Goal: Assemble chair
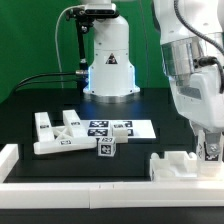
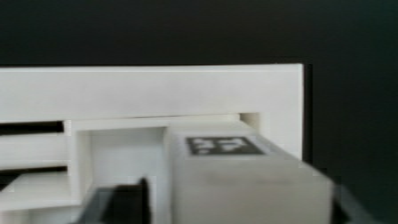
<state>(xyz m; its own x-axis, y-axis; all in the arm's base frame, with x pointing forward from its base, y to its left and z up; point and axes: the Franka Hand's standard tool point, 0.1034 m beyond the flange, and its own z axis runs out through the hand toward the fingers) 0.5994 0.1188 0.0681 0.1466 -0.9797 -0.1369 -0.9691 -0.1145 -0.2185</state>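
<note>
As the gripper (image 1: 209, 152) flanks a white tagged chair bar (image 2: 231, 165), its hold cannot be told; slotted panel (image 2: 107, 100) beyond jaws.

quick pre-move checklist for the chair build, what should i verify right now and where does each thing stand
1. Jaws open or shut: cannot tell; the wrist view is too close.
2. Tagged bar at the white panel: ok, it appears to stand upright in the panel's corner.
3. Bar fully seated: cannot tell.
4. Small cube clear of the arm: ok, it stands by the marker board.
5. Loose pieces at the exterior view's left clear of the arm: ok.
</note>
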